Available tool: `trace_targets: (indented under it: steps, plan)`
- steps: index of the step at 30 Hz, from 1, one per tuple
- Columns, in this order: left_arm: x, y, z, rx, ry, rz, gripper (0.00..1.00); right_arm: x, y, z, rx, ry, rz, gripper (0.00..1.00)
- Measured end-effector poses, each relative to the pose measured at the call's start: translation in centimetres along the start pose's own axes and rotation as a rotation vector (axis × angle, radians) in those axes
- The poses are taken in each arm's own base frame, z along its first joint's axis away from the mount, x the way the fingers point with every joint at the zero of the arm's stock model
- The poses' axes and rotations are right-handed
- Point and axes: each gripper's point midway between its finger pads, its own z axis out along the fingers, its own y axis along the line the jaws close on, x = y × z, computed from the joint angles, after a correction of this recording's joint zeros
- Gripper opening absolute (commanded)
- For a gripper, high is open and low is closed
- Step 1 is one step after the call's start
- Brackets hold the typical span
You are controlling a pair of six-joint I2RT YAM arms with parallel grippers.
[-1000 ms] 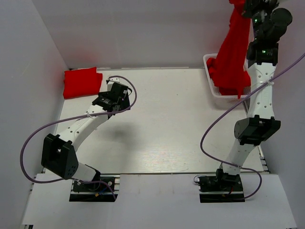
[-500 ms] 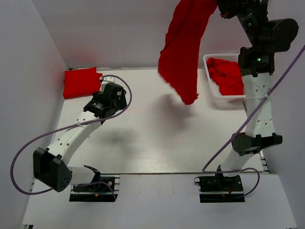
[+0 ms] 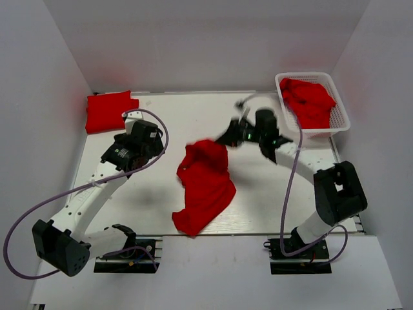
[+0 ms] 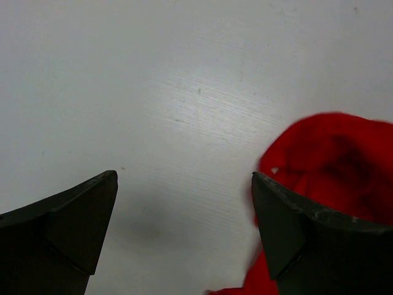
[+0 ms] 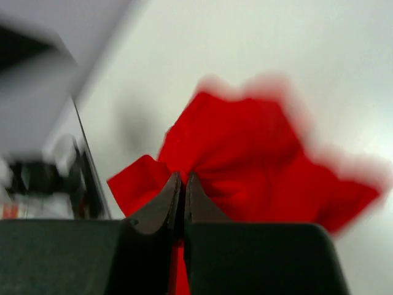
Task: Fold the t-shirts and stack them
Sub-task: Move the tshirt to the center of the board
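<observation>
Red crumpled cloth t-shirt (image 3: pixel 205 187) lies long-axis far-to-near, far end pinched by right gripper (image 3: pixel 227 138); wide-open left gripper (image 3: pixel 153 139) sits near its left edge.

Crumpled t-shirt (image 3: pixel 203 187), mid-table: plain bright red, no print, darker in the creases.
Folded t-shirt (image 3: pixel 110 111), far left corner: same plain red.
Heaped t-shirts (image 3: pixel 308 102) in the basket: same red.
Basket (image 3: pixel 340 117): white, open lattice pattern.
Table (image 3: pixel 193 116): white, faint streaky grain.
Left arm (image 3: pixel 90 190) and right arm (image 3: pixel 339 194): white shells, black joints.
Cables (image 3: pixel 39 208): purple.
Left gripper (image 4: pixel 184 178): fingers dark grey to black.
Right gripper (image 5: pixel 183 178): fingers black.
Walls (image 3: pixel 193 45): pale grey.
</observation>
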Motion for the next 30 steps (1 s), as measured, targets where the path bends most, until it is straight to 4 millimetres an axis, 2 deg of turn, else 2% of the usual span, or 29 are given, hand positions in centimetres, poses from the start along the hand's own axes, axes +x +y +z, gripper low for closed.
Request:
trace_targets:
  steps: [2, 3, 4, 5, 6, 7, 11, 14, 17, 22, 25, 27, 30]
  plan:
    - [1.1, 0.4, 0.2, -0.016, 0.029, 0.008, 1.00, 10.1, -1.5, -1.2, 0.048, 0.213, 0.081, 0.00]
    - [1.5, 0.6, 0.2, -0.023, 0.042, 0.012, 1.00, 13.9, -1.4, -2.2, 0.059, 0.307, 0.102, 0.00]
    - [1.9, 0.7, 0.3, -0.026, 0.054, 0.016, 1.00, 16.2, -0.9, -3.1, 0.057, 0.364, 0.098, 0.00]
    - [2.3, 0.8, 0.3, -0.028, 0.065, 0.020, 1.00, 17.3, -0.4, -3.7, 0.052, 0.396, 0.077, 0.05]
    - [2.6, 0.8, 0.3, -0.025, 0.075, 0.021, 1.00, 17.7, 0.1, -4.2, 0.047, 0.413, 0.042, 0.17]
    - [2.9, 0.7, 0.4, -0.020, 0.085, 0.021, 1.00, 17.7, 0.4, -4.3, 0.044, 0.417, 0.011, 0.44]
    - [4.1, 0.4, 0.4, 0.005, 0.131, 0.033, 1.00, 18.0, 0.3, -5.0, 0.071, 0.443, -0.075, 0.90]
    - [5.1, 0.1, 0.5, 0.026, 0.170, 0.047, 1.00, 18.3, -0.2, -5.6, 0.115, 0.463, -0.094, 0.90]
    - [5.7, -0.2, 0.6, 0.042, 0.201, 0.063, 1.00, 17.1, -0.3, -6.1, 0.170, 0.447, -0.119, 0.90]
    - [6.5, -0.4, 0.5, 0.052, 0.240, 0.084, 1.00, 10.7, 0.2, -6.2, 0.292, 0.323, -0.197, 0.90]
    - [5.9, -0.7, -0.1, 0.079, 0.234, 0.090, 1.00, 7.0, 1.0, -6.8, 0.358, 0.230, -0.225, 0.90]
    - [5.1, -0.9, -0.6, 0.102, 0.214, 0.090, 1.00, 5.3, 1.4, -7.5, 0.397, 0.175, -0.230, 0.90]
    - [3.9, -1.3, -1.4, 0.138, 0.181, 0.088, 1.00, 4.5, 1.1, -8.6, 0.468, 0.138, -0.213, 0.90]
